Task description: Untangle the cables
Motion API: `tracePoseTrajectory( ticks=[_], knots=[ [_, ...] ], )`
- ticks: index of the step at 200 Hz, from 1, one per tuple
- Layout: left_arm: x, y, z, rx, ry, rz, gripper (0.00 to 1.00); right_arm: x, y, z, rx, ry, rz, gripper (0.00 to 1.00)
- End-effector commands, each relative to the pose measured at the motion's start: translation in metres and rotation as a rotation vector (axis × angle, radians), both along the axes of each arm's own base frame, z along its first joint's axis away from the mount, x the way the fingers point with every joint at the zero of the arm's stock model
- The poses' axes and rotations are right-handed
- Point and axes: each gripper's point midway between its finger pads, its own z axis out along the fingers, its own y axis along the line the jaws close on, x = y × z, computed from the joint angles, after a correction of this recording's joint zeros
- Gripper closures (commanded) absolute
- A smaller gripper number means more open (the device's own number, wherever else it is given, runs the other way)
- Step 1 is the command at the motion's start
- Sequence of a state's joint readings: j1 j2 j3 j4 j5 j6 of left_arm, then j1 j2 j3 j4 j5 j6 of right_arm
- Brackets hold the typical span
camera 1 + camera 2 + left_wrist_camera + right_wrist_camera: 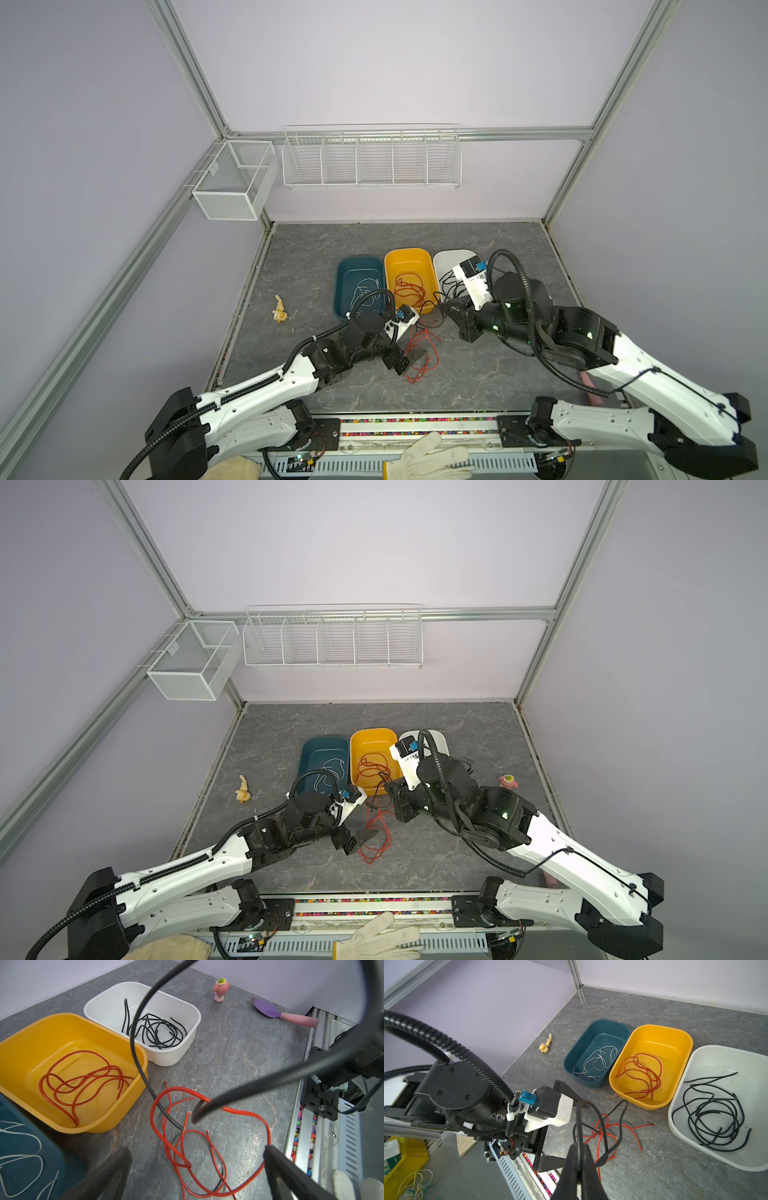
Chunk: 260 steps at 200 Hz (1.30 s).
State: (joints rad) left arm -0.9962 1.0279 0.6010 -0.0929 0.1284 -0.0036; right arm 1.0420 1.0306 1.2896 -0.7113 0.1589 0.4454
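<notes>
A loose tangle of red-orange cable [422, 353] [376, 833] [176, 1088] lies on the grey table in front of the bins. My left gripper [409, 361] [359, 839] [196, 1150] hovers just over it, open, with nothing between its fingers. A black cable [137, 1043] [620, 1118] is lifted off the table. It threads through the red loops, and my right gripper [579, 1151] [446, 309] is shut on it above the tangle. More cables lie sorted: white in the teal bin [357, 259], red in the yellow bin [407, 251], black in the white bin [451, 255].
A small yellow toy [280, 311] lies left of the bins. A pink figurine [508, 781] and a purple trowel [268, 1008] are on the right side. A white glove [428, 457] rests on the front rail. Wire baskets [370, 160] hang on the back wall.
</notes>
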Motion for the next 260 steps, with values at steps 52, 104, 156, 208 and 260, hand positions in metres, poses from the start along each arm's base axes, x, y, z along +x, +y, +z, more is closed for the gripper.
tracePoseTrajectory(
  ticks=[52, 104, 156, 208, 260],
  knots=[
    [-0.001, -0.014, 0.026, -0.236, 0.058, 0.04, 0.0, -0.001, 0.003, 0.03, 0.115, -0.014, -0.007, 0.93],
    [-0.003, -0.02, 0.038, -0.381, 0.179, 0.07, 0.03, 0.0, 0.001, 0.034, 0.135, -0.018, -0.02, 0.94],
    [-0.009, -0.026, 0.038, -0.434, 0.287, 0.081, 0.16, 0.0, 0.001, 0.039, 0.151, -0.026, -0.023, 0.94],
    [-0.015, -0.034, 0.031, -0.418, 0.346, 0.07, 0.3, 0.001, -0.001, 0.04, 0.153, -0.029, -0.03, 0.93],
    [-0.018, -0.042, 0.025, -0.389, 0.381, 0.055, 0.41, 0.002, -0.003, 0.041, 0.154, -0.034, -0.041, 0.93]
  ],
)
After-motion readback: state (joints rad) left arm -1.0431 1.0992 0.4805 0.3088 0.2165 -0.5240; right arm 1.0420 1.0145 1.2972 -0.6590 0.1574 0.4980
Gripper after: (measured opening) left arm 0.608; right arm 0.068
